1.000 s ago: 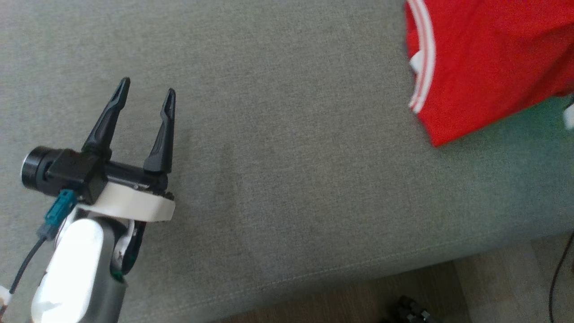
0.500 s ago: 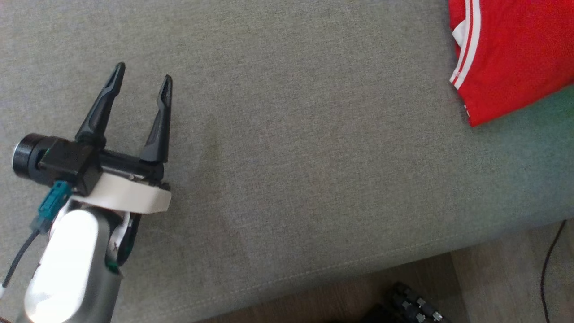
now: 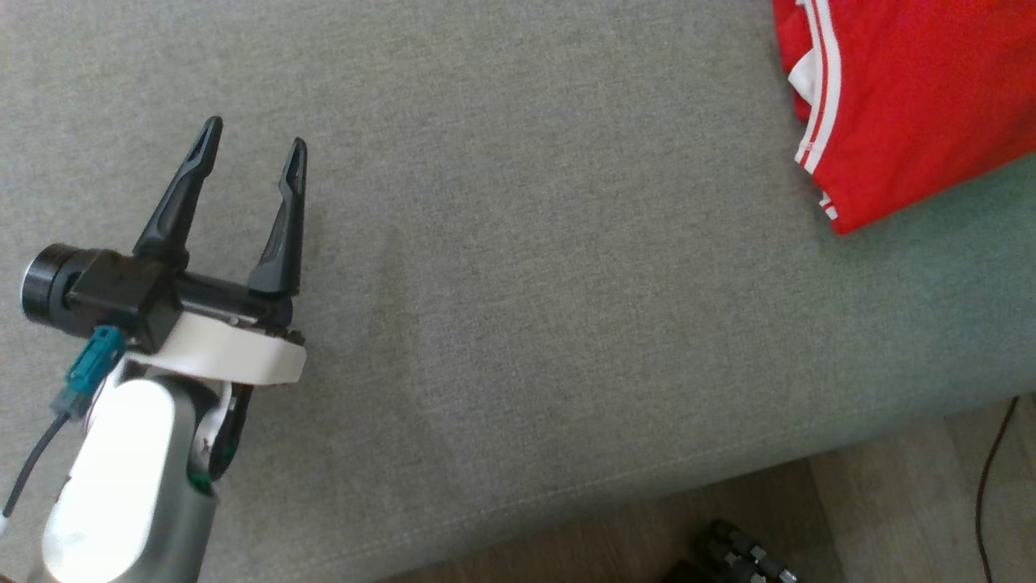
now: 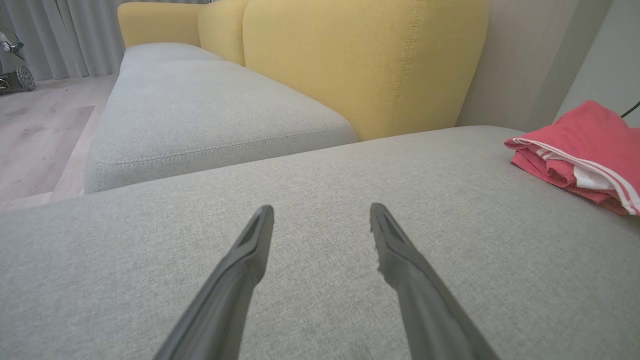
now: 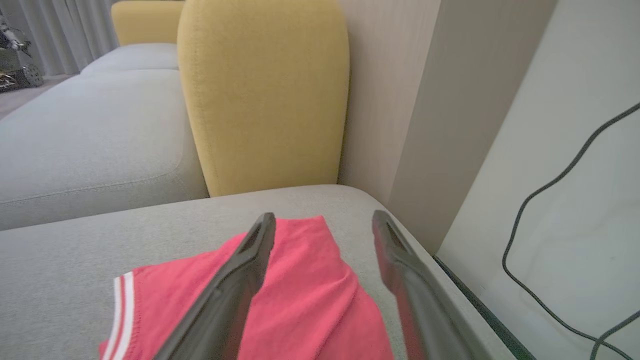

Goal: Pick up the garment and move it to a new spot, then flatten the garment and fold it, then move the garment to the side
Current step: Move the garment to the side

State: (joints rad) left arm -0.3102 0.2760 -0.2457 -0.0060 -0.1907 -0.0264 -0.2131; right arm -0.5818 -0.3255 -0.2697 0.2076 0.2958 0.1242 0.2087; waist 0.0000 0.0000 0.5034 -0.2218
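The garment is red with white stripes and lies folded on the grey sofa seat at the head view's top right corner. From the left wrist it shows as a folded red bundle at the right edge. My left gripper hovers open over bare seat far to the garment's left, nothing between its fingers. My right gripper is open above the garment, its fingers apart and holding nothing.
Yellow back cushions rise behind the seat, and a second grey seat continues to the left. The seat's front edge drops to a wood floor. A wall and a dark cable lie right of the sofa end.
The garment has shifted slightly, so it sits differently in the picture. The left gripper stays open over the seat, nearly still.
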